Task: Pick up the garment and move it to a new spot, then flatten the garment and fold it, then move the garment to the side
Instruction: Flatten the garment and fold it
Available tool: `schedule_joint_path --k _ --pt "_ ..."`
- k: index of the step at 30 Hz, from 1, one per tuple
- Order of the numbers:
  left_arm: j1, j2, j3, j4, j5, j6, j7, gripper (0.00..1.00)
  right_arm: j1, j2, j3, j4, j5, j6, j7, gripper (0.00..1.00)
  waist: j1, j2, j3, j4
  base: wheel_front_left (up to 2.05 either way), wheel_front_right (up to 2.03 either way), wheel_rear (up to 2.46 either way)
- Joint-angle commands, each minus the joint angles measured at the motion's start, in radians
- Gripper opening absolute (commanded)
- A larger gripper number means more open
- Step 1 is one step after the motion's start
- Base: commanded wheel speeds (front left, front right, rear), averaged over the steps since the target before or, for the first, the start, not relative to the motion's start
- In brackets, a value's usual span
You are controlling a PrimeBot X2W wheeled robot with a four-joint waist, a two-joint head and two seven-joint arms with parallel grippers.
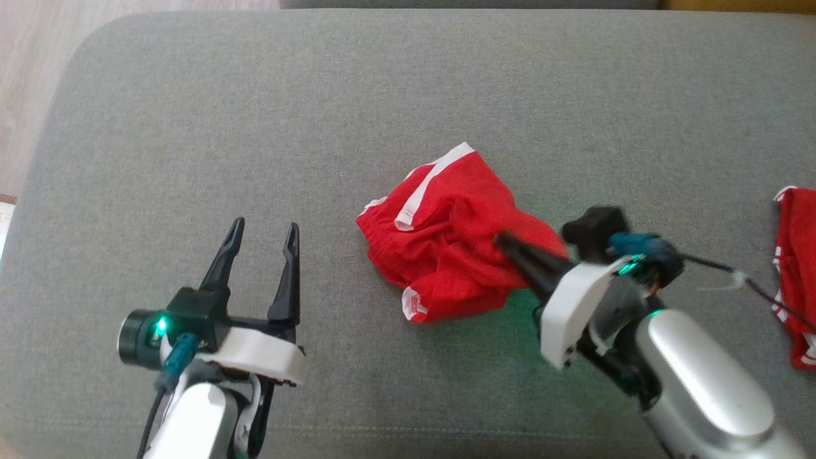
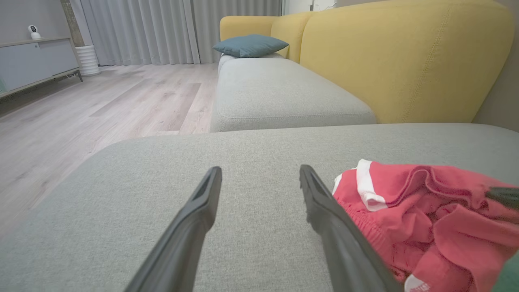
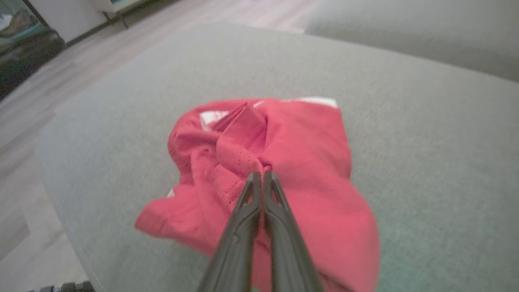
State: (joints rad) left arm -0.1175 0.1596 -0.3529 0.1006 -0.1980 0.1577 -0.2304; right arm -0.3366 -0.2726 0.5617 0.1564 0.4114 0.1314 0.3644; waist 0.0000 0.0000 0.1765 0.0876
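- Our right pincer [image 3: 259, 175] is clenched on a raised fold near the middle of the red garment [image 1: 446, 236]. Its two fingers are pressed together, with cloth bunched at their tips.
- Our left pincer [image 1: 266, 226] stands released, fingers spread wide. It hovers over bare cushion to the left of the garment, well apart from it.
- The garment lies crumpled in a heap at the middle of the grey seat cushion [image 1: 319, 95], with white trim showing along its far and left edges. As far as we can tell, it rests on the cushion.
- We judge the first step to be in hand: the grip is on, and the lift and carry are not yet done.
- The next move calls for a steady pull to the right so the heap spreads out on the cushion without slipping from so thin a pinch. We then let go of it on the cushion, short of the second red cloth [image 1: 797, 268] at the right edge.
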Motion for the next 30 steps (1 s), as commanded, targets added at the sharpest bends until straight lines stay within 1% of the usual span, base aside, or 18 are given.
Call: schedule_joint_path --k 1,4,8,12,15,18,19,20,21,22,24,26,30 --pt "-0.052 0.012 0.027 -0.026 -0.007 0.003 -0.011 1.0 -0.035 -0.003 -0.02 -0.045 0.01 -0.001 -0.041 0.0 0.0 0.0 -0.003 -0.002 0.0 0.0 0.0" --pt "-0.053 0.014 0.027 -0.025 -0.009 0.004 -0.012 1.0 -0.028 0.008 -0.087 -0.045 0.015 -0.001 -0.103 0.0 0.0 0.0 -0.008 -0.004 0.0 0.0 0.0" --pt "-0.05 0.018 0.028 -0.024 -0.011 0.006 -0.014 1.0 0.0 0.045 -0.242 -0.014 0.021 -0.001 -0.17 0.0 0.0 0.0 -0.016 -0.009 0.0 0.0 0.0" --pt "-0.05 0.019 0.024 -0.025 -0.013 0.008 -0.015 1.0 0.037 0.113 -0.425 0.059 0.044 -0.001 -0.21 0.0 0.0 0.0 -0.017 -0.013 0.0 0.0 0.0" --pt "-0.051 0.019 0.021 -0.024 -0.014 0.008 -0.015 1.0 0.065 0.161 -0.538 0.127 0.078 -0.001 -0.229 0.0 0.0 0.0 -0.015 -0.015 0.0 0.0 0.0" --pt "-0.053 0.019 0.018 -0.022 -0.016 0.008 -0.015 1.0 0.096 0.188 -0.605 0.2 0.111 -0.001 -0.239 0.0 0.0 0.0 -0.015 -0.016 0.0 0.0 0.0" --pt "-0.052 0.02 0.017 -0.021 -0.016 0.009 -0.015 1.0 0.108 0.198 -0.619 0.223 0.141 -0.001 -0.238 0.0 0.0 0.0 -0.015 -0.017 0.0 0.0 0.0" --pt "-0.052 0.02 0.016 -0.021 -0.017 0.009 -0.015 1.0 0.12 0.204 -0.626 0.244 0.16 -0.001 -0.235 0.25 0.0 0.0 -0.016 -0.019 0.0 0.0 0.0" --pt "-0.051 0.021 0.016 -0.02 -0.018 0.009 -0.015 1.0 0.132 0.207 -0.628 0.259 0.167 -0.001 -0.24 0.84 0.0 0.0 -0.017 -0.02 0.0 0.0 0.0" --pt "-0.05 0.022 0.015 -0.02 -0.019 0.009 -0.015 1.0 0.142 0.21 -0.63 0.267 0.178 -0.001 -0.25 1.0 0.0 0.0 -0.018 -0.022 0.0 0.0 0.0" --pt "-0.049 0.024 0.016 -0.02 -0.02 0.01 -0.015 1.0 0.15 0.212 -0.628 0.268 0.188 -0.001 -0.264 1.0 0.0 0.0 -0.019 -0.025 0.0 0.0 0.0" --pt "-0.045 0.027 0.018 -0.02 -0.021 0.014 -0.015 1.0 0.166 0.213 -0.612 0.24 0.187 -0.001 -0.313 1.0 0.0 0.0 -0.022 -0.033 0.0 0.0 0.0" --pt "-0.032 0.034 0.025 -0.024 -0.023 0.026 -0.013 1.0 0.196 0.159 -0.559 0.14 0.083 -0.001 -0.41 1.0 0.0 0.0 -0.037 -0.054 0.0 0.0 0.0"
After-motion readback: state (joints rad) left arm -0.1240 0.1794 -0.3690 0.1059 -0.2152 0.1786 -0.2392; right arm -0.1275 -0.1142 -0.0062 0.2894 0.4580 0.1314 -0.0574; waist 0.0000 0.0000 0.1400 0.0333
